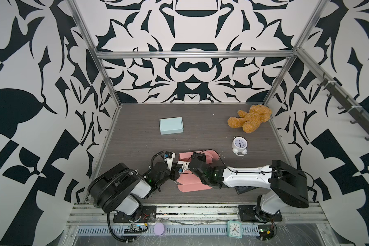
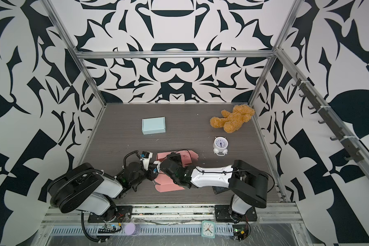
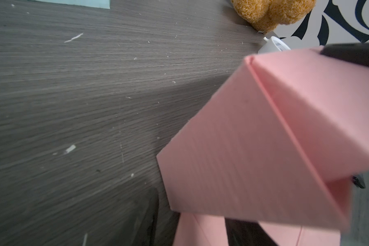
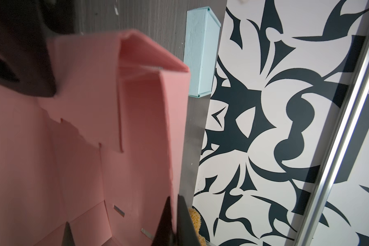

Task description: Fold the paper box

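Pink paper box (image 1: 192, 185) (image 3: 243, 149): near the front edge of the bench (image 1: 134, 147), about midway along it; half folded, 1 wall raised on the far side, flat panels spread toward the front edge
Right gripper (image 4: 174, 199): clamped tight on the raised pink wall, 1 dark finger (image 4: 165, 215) against each face of the card, plain in the right wrist view
Left gripper (image 1: 174, 173): right at the box's left end; about half open, fingers blurred in the left wrist view and covered in both top views; contact with the card impossible to judge
In the way: right forearm (image 1: 245, 173) stretched across the box from the right side, hiding its middle in both top views; both wrists crowded over the left end
Pale blue box (image 1: 171, 125) (image 4: 202, 53): closed, toward the far left part of the bench, well apart from the pink one
White alarm clock (image 1: 239, 146) (image 2: 220, 146): lying face up, nearest neighbour, to the right of and behind the pink box, not touching it
Teddy bear (image 1: 250, 118) (image 3: 271, 12): lying in the far right corner, just behind the clock
Dark flat item (image 1: 244, 189): under the right arm near the front edge, too hidden to name
Front rail: lilac round thing (image 1: 159, 229) and mint square clock (image 1: 234, 229), both off the bench, beyond its front edge
Bench surface: grey wood grain, small white scraps scattered left of the pink box
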Action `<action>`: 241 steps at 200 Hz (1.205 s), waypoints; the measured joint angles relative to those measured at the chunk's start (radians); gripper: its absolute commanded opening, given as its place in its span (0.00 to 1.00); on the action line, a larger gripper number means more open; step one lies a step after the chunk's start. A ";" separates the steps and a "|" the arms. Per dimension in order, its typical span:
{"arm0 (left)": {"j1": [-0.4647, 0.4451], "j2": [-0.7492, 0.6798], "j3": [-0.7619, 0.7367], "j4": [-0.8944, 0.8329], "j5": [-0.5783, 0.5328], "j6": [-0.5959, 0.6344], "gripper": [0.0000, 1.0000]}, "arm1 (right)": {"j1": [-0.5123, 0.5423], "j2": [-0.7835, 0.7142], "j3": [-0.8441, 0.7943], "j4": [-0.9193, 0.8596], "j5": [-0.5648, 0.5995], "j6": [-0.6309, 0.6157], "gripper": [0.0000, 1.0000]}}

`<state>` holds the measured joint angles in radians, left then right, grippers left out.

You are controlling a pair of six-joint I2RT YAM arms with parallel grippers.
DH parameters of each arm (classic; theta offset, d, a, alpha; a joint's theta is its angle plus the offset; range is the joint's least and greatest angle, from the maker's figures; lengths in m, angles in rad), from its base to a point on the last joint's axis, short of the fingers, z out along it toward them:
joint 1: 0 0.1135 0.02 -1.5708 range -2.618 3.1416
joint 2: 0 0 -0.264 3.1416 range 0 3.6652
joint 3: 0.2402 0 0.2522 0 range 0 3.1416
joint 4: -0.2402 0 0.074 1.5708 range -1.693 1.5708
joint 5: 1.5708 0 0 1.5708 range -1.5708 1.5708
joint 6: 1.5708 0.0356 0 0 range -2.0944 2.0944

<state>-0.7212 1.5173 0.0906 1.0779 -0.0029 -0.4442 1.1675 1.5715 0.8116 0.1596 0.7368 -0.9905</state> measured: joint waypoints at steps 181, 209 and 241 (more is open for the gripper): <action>-0.044 0.001 0.011 0.054 -0.090 0.026 0.42 | 0.005 0.049 0.066 -0.119 -0.010 0.078 0.17; -0.057 -0.011 0.020 0.036 -0.116 0.031 0.37 | 0.005 0.042 0.071 -0.140 -0.026 0.106 0.17; -0.070 -0.011 0.027 0.019 -0.152 0.041 0.31 | 0.005 0.037 0.080 -0.168 -0.045 0.133 0.17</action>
<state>-0.7910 1.5059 0.1177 1.0969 -0.1547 -0.4030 1.1721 1.6085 0.8921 -0.0082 0.6922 -0.8574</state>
